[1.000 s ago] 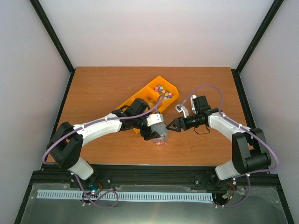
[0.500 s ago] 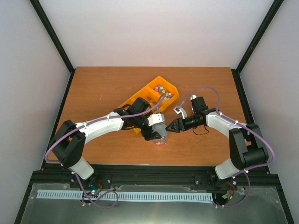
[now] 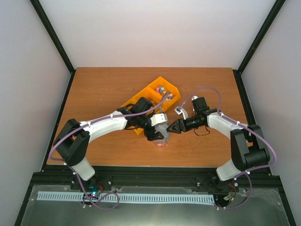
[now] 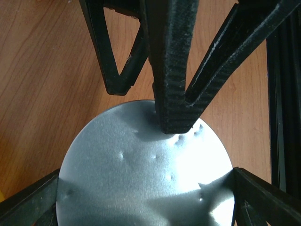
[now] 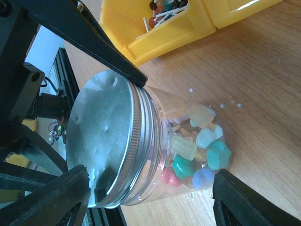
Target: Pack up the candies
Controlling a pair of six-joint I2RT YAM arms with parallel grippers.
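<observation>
A clear jar stands on the table with a silver lid on it. Candies in pink, green, blue and pale yellow fill its bottom. More candies lie in the orange tray. My left gripper comes down from above, shut on the lid, with a finger at each side of the rim. My right gripper reaches in from the right, rolled on its side and open. Its upper finger lies over the lid's edge, its lower finger beside the jar's base.
The orange tray has several compartments and sits just behind the jar, toward the table's middle. White crumbs dot the wood near the jar's base. The black frame rail runs along the table's near edge, close to the jar.
The left wrist has turned over the jar while keeping hold of the lid. The right gripper has hardly moved. The jar stays in place.
</observation>
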